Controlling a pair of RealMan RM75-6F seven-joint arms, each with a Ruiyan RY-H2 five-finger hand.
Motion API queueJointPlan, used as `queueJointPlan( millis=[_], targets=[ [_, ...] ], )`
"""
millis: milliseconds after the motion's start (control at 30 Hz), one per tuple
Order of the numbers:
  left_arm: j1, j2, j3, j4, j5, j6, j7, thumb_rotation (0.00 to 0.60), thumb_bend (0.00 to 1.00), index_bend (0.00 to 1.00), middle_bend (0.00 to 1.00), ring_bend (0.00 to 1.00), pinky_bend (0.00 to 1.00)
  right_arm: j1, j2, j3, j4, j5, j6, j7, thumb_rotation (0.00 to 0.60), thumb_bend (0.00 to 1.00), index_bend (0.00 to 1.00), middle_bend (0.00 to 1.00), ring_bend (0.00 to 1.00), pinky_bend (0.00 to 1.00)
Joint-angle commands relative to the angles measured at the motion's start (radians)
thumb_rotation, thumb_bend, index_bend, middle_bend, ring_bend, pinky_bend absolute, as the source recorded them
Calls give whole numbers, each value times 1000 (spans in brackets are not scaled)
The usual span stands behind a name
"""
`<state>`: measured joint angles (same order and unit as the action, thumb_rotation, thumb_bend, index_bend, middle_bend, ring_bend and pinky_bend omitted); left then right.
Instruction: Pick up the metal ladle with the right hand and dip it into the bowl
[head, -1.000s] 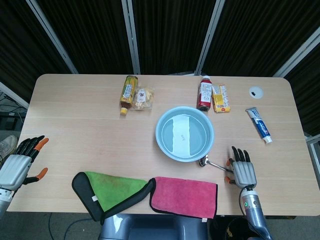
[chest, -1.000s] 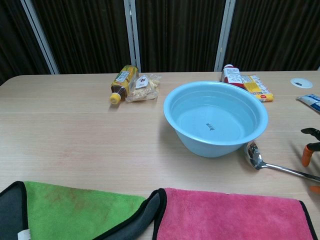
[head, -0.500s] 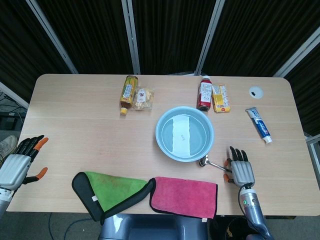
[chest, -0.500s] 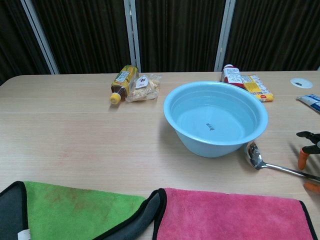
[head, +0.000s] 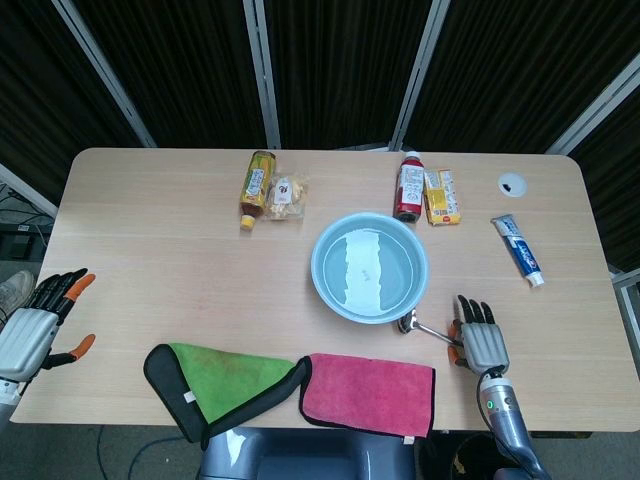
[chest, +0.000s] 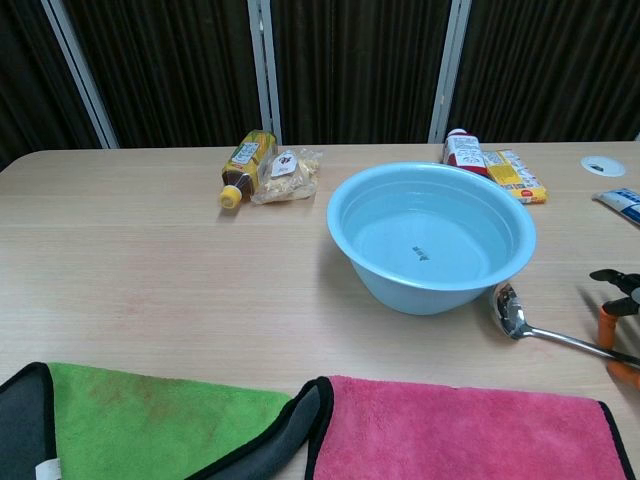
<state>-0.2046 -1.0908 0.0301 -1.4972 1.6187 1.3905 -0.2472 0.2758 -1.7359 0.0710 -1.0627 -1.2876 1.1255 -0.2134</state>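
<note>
A metal ladle lies flat on the table, its scoop just beside the blue bowl and its handle pointing away toward the right hand. That hand hovers over the handle's end, fingers spread, holding nothing, seemingly poised to grasp. The bowl's rim rises beside the scoop; bare tabletop surrounds the handle. A pink cloth lies nearby. Far from the bowl, the left hand hangs empty, fingers apart.

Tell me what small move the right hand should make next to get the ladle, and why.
Probably close the fingers around the handle. The right hand sits open over the handle end of the metal ladle, which lies flat on the table with its scoop beside the blue bowl. Nothing is gripped yet, so grasping comes before lifting.
</note>
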Motion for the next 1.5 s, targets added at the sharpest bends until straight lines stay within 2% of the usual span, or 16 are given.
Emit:
queueJointPlan(
  millis=[33, 367, 733, 1133, 1500],
  targets=[
    [1, 1, 2, 2, 4, 4, -4, 600, 326, 0, 0, 0, 0, -1, -4, -2, 5, -2, -1, 2, 600, 301, 506, 0, 0, 0],
    [3, 3, 3, 2, 2, 8, 0, 600, 326, 0, 0, 0, 0, -2, -13, -4, 24, -8, -4, 12, 600, 381, 550, 0, 0, 0],
    [6, 6, 6, 0, 7, 17, -3, 600, 326, 0, 0, 0, 0, -3, 1, -1, 12, -26, 17, 11, 600, 419, 645, 3, 0, 0],
    [9, 17, 10, 0, 12, 23, -10, 600, 326, 0, 0, 0, 0, -1, 61, 8, -97, -6, 20, -86, 600, 422, 702, 52, 0, 0],
    [9, 16, 11, 0, 15, 24, -6, 600, 326, 0, 0, 0, 0, 2, 163, 22, -213, 9, 5, -50, 600, 422, 730, 77, 0, 0]
  ],
)
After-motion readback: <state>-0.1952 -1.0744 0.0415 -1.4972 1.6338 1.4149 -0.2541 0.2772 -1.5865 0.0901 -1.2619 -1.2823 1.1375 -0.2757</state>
